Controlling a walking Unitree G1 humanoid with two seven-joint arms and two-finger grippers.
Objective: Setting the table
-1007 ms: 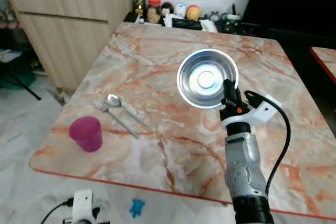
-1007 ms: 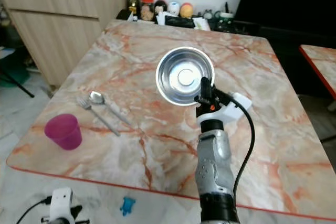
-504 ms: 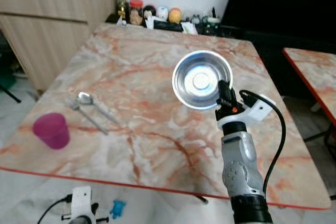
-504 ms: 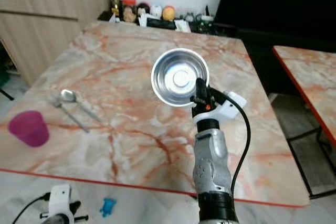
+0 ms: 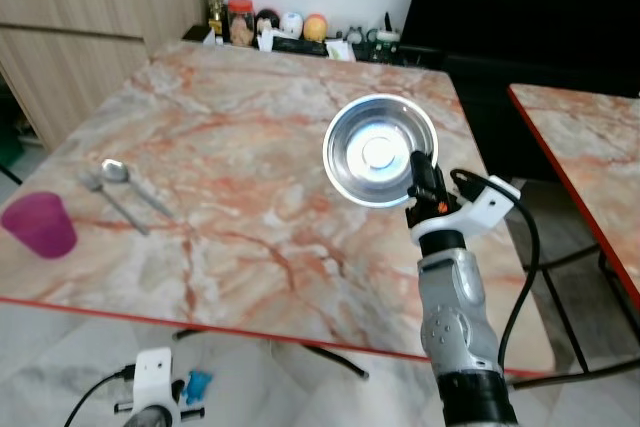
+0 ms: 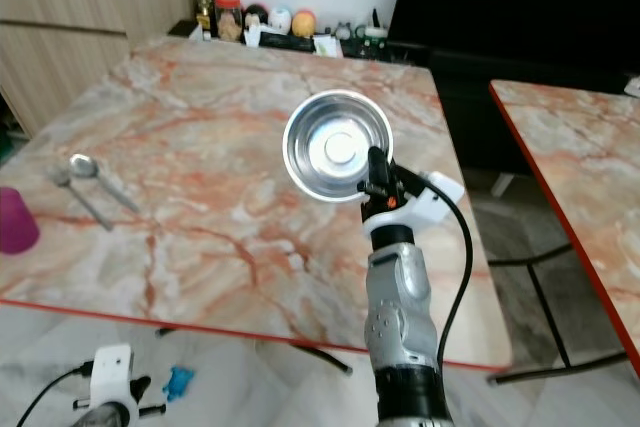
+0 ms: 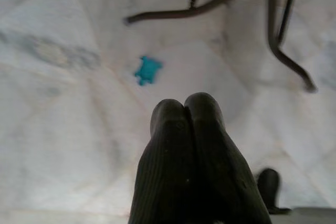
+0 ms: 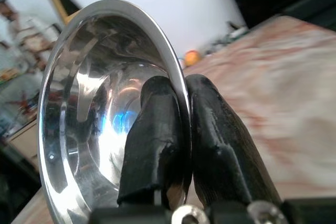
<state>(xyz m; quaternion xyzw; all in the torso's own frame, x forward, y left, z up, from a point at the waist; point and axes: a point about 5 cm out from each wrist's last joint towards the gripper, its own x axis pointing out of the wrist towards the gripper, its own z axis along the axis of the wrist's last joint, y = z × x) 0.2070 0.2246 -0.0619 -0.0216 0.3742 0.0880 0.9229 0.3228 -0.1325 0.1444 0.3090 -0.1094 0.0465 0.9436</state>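
**poster1:** Right wrist view is pretty clear imo: the right end effector (image 8: pixel 181 129) has its two black fingers (image 8: pixel 152 135) pinched tight on the rim of the steel bowl (image 8: pixel 100 103), one finger inside, one outside. The bowl is tipped up on edge, not flat.

**poster2:** Yep, and from the head camera the bowl (image 5: pixel 380 150) is held up over the table (image 5: pixel 250 147), toward its right edge, open side facing the camera. It's clear of the marble.

**poster1:** What about the rest of the setting?

**poster2:** Spoon (image 5: pixel 125 180) and fork (image 5: pixel 105 199) lie side by side near the table's left edge. The purple cup (image 5: pixel 38 224) stands upright by the near left corner. Jars and small figures (image 5: pixel 265 25) line the far edge.

**poster1:** Left end effector (image 7: pixel 186 124)?

**poster2:** Hanging low with fingers pressed together and gripping nothing, pointing at the floor (image 7: pixel 63 119), where a small blue toy (image 7: pixel 148 70) lies.
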